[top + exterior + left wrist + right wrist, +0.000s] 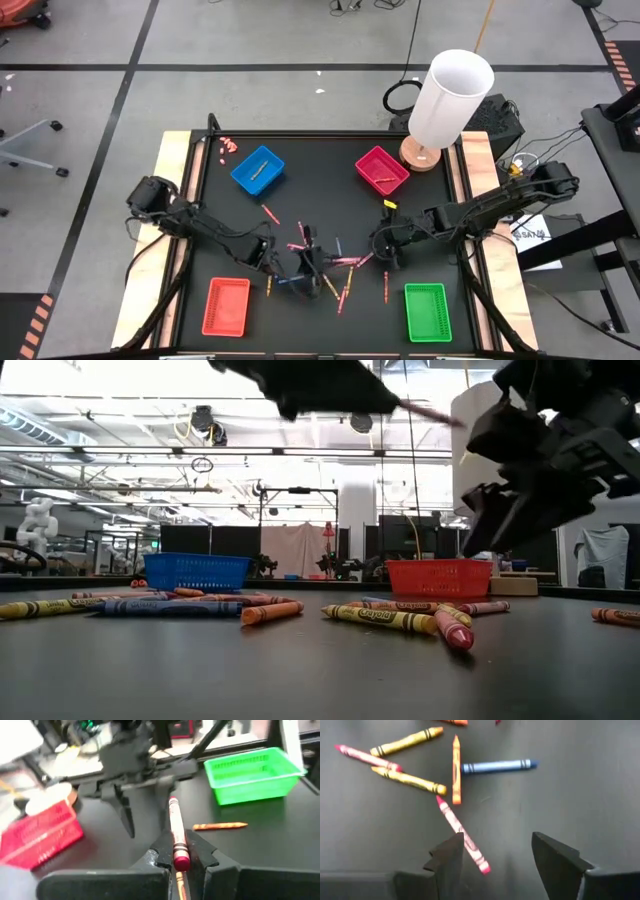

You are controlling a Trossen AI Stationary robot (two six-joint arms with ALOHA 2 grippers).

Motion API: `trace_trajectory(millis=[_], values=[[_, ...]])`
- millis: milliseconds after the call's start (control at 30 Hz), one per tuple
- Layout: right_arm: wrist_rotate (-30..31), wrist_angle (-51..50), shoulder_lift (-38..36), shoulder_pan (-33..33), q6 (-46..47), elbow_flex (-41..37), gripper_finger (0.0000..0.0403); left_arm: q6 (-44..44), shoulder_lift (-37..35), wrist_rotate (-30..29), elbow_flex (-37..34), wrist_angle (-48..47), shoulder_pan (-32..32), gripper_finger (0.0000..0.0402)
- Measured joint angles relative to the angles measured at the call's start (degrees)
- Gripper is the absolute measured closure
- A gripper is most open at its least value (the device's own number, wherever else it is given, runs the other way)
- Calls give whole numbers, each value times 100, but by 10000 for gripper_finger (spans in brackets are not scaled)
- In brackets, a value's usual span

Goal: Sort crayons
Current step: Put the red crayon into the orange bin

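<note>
- Left gripper [177,857] at the bench's middle: jaws clamped on a paper-wrapped pink crayon [176,832].
- Crayons [335,270]: thin waxy sticks scattered mid-bench between ribbed plastic trays.
- Right gripper [495,855]: jaws wide, holding nothing, above a pink stick [462,834].

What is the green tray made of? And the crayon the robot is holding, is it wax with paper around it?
The green tray looks like thin, shiny plastic: its walls are a fine molded mesh. The pink crayon in the left gripper looks like wax under a matte paper wrapper; dark printed bands show on the wrap, and the bare tip looks smooth.
</note>
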Motion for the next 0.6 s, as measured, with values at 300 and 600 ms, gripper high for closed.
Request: trace_trajectory(millis=[300, 600], values=[[-20, 43, -2, 0, 4, 0, 190, 1760, -361, -4, 0, -20, -216, 382], [-20, 75, -2, 0, 46, 0, 190, 3592, -362, -38, 0, -36, -286, 381]])
